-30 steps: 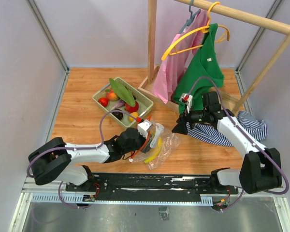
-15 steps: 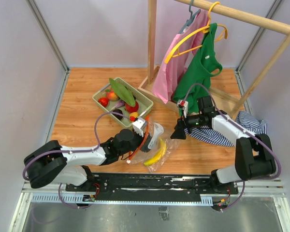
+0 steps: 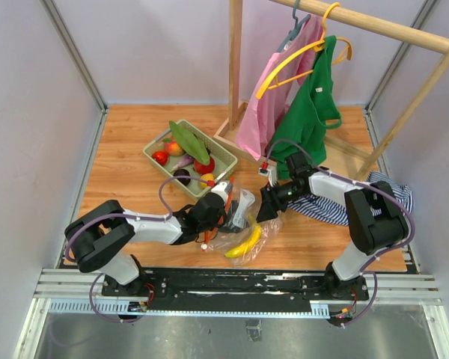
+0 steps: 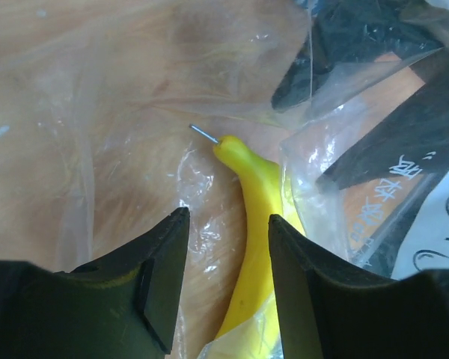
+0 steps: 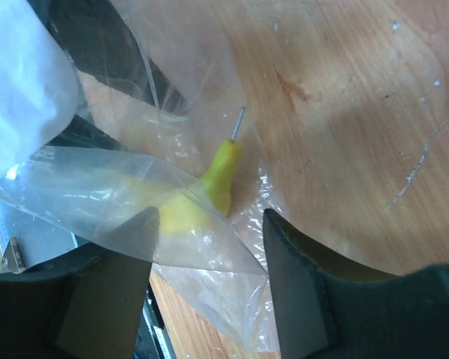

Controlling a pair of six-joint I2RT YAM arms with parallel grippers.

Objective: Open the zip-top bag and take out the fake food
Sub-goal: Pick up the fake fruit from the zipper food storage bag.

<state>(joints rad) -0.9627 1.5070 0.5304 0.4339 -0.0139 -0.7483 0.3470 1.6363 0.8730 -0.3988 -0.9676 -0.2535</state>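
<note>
The transparent zip-top bag (image 3: 248,218) lies crumpled on the wooden table between my two grippers, its orange-red zip strip (image 3: 212,233) by the left fingers. A yellow banana (image 3: 244,244) lies at its near end, seen through the film in the left wrist view (image 4: 256,224) and the right wrist view (image 5: 215,179). My left gripper (image 3: 226,211) is open, and the banana lies between its jaws (image 4: 226,221) under the plastic. My right gripper (image 3: 264,209) is open at the bag's right edge, with a fold of film between its jaws (image 5: 208,218). More fake food (image 3: 181,176) sits in the basket.
The pale green slotted basket (image 3: 151,154) stands behind the bag, holding a green leaf piece (image 3: 188,140), red pieces and an eggplant. A wooden clothes rack (image 3: 234,67) with pink and green (image 3: 308,105) garments stands at the back right. A striped cloth (image 3: 374,196) lies right.
My right gripper has swung left and down to the bag's right edge. My left gripper has shifted right and closer to the bag. The banana now lies lower at the bag's near end.
</note>
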